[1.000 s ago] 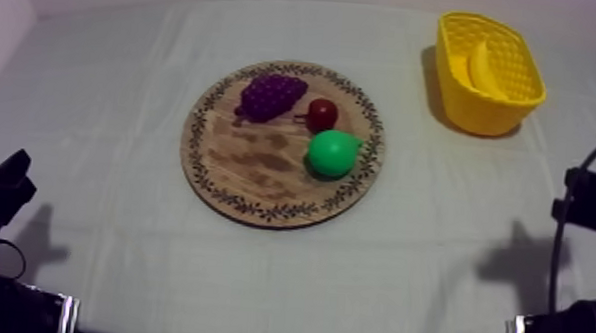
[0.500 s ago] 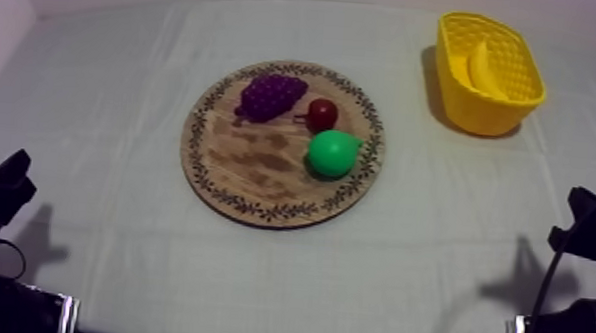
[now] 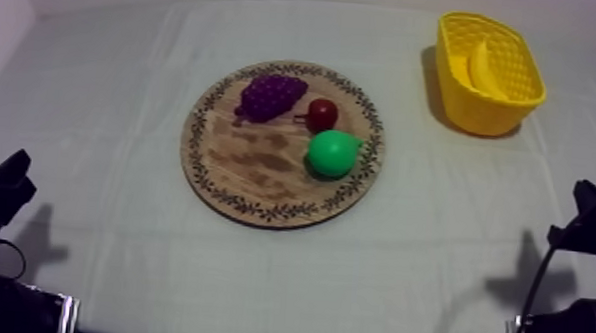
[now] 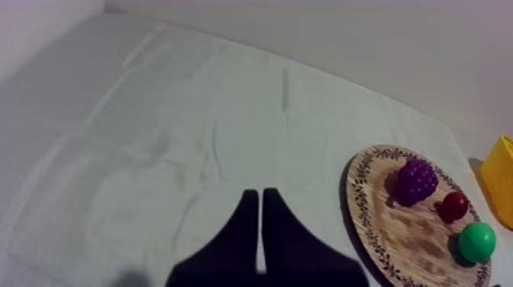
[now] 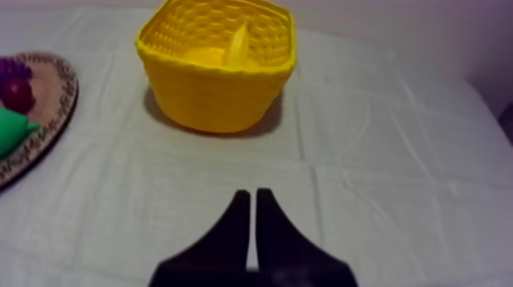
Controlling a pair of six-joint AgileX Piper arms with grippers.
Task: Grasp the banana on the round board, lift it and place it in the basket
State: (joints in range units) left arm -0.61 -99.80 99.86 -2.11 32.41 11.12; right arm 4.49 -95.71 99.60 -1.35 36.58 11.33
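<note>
One banana (image 3: 481,66) lies inside the yellow basket (image 3: 486,114) at the upper right of the top view. It leans against the basket's inner wall, well apart from both grippers. The right gripper (image 5: 253,195) sits low at the right edge of that view. From its own camera the basket stands straight ahead of the fingertips, with a stretch of cloth (image 5: 366,153) between them. Its two black fingers lie pressed together as a narrow wedge (inner faces meeting along their length), clasping nothing. The left gripper (image 4: 260,195), at the lower left of the top view, is closed the same way over the cloth, near the wooden board (image 3: 252,170). On the board, in the middle of the frame, rest the grapes (image 3: 270,94), the small red fruit (image 3: 323,114) and the pear (image 3: 333,153).
</note>
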